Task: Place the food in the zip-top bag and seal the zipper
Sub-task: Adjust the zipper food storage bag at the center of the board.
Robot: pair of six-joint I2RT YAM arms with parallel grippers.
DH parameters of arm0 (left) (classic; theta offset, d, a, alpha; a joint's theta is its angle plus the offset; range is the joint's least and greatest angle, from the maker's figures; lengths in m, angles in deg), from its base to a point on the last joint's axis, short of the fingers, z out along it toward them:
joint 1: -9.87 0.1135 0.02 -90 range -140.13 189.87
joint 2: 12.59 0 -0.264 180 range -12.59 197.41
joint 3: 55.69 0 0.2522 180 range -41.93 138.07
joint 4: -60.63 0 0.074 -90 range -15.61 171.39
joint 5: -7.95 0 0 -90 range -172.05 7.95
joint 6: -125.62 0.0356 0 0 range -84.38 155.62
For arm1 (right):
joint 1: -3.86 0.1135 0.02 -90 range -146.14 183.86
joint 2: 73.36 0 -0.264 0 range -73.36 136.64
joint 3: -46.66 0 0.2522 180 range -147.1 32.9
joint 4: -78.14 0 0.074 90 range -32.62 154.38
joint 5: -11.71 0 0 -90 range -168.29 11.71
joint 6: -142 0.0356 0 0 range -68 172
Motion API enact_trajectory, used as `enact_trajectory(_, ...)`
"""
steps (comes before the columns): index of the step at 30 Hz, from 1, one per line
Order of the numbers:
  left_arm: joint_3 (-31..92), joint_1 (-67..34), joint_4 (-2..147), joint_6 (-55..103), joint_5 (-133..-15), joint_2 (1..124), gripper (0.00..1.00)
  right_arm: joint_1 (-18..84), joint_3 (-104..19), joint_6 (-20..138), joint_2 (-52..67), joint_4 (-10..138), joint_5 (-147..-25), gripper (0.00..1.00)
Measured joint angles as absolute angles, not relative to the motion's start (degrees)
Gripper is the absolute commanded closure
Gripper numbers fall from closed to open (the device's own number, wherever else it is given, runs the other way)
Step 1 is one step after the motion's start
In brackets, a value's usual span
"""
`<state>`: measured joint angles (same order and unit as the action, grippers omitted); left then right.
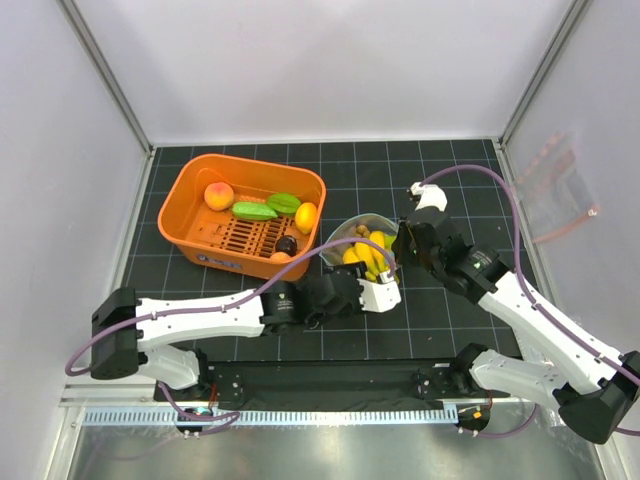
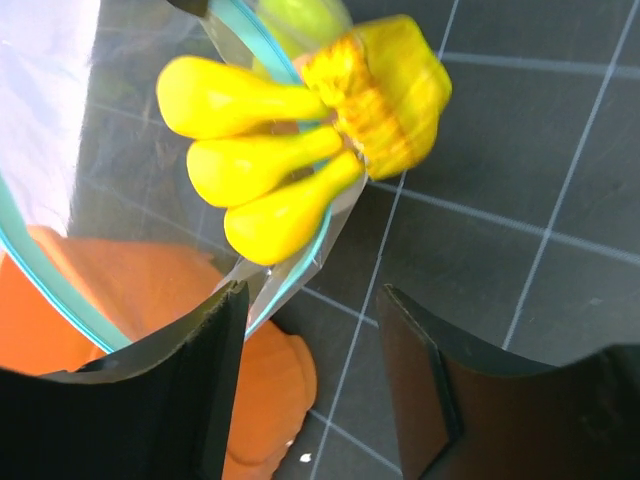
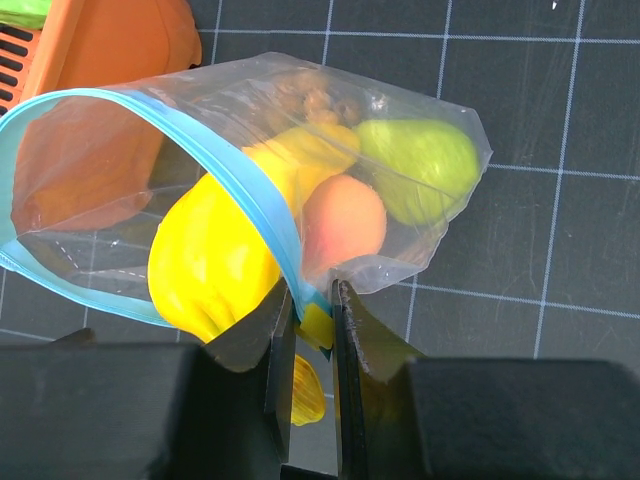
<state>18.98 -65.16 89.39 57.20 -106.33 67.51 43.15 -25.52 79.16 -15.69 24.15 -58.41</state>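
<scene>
Bag — peach inside, banana half-in | right tool pinches zipper | left tool wide

Two white arms, black joints, black two-finger grippers.
Behind the left gripper fingers sits a white block; the right gripper has flat dark pads, perhaps rubber; a purple cable trails back from each wrist.

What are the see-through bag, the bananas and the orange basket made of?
The zip-top bag looks like thin, glossy plastic film: it wrinkles and you can see through it. The banana bunch is probably moulded plastic or rubber, yellow with brownish-orange marks at the stem end and a soft sheen. The basket seems to be rigid plastic, with moulded slots.
</scene>
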Motion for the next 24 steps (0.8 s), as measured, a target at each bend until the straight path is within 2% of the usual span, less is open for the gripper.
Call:
enact_trajectory(4, 16.8, -64.6, 88.0, 60.0, -106.4, 67.5, 0.48, 43.1, -25.5, 79.2, -15.8, 24.0, -58.9, 0.99)
enact_trajectory(9, 16.7, -62.6, 87.8, 61.5, -106.6, 67.6, 0.48, 43.0, -25.5, 79.2, -16.1, 24.0, -59.3, 0.99)
enact_trajectory(12, 16.7, -61.2, 86.9, 61.9, -107.5, 68.3, 0.53, 43.0, -25.5, 79.2, -16.3, 24.0, -59.6, 0.99)
enact_trajectory(18, 16.7, -59.4, 85.4, 63.0, -109.1, 72.7, 0.58, 42.8, -25.5, 79.2, -16.7, 24.0, -60.3, 0.99)
enact_trajectory(20, 16.7, -59.3, 85.4, 63.1, -109.5, 73.7, 0.66, 42.7, -25.5, 79.2, -16.7, 24.0, -60.4, 0.99)
enact_trajectory(21, 16.7, -59.3, 85.5, 63.2, -109.6, 74.1, 0.76, 42.7, -25.5, 79.2, -16.8, 24.0, -60.5, 0.99)
enact_trajectory(23, 16.7, -59.3, 85.5, 63.0, -109.9, 74.2, 0.89, 42.6, -25.5, 79.2, -16.8, 24.0, -60.5, 0.99)
enact_trajectory(24, 16.7, -59.3, 85.5, 63.1, -110.0, 74.2, 0.99, 42.6, -25.5, 79.2, -16.8, 24.0, -60.5, 0.99)
